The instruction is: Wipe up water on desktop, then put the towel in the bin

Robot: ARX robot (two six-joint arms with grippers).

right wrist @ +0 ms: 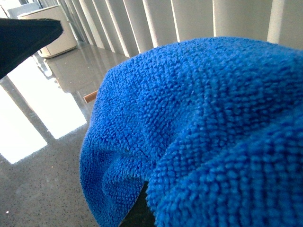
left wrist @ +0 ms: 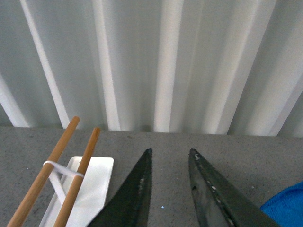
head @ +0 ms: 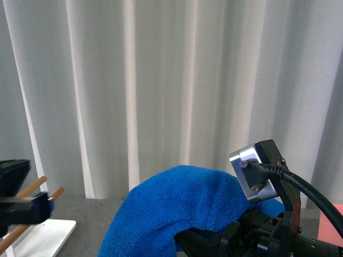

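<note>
Towel (head: 177, 209), soft, light and floppy, hung draped over the right arm (head: 278, 241) above the desktop (left wrist: 236, 156), near the bin (head: 333, 227) at its right edge. The cloth hid the right gripper, so I could not tell its grip. A bunched fold would probably hold best. The left gripper (left wrist: 170, 151) was nearly closed and empty.

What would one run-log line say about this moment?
towel: draped over right arm | left gripper: nearly closed, empty | bin: towel not yet in
</note>
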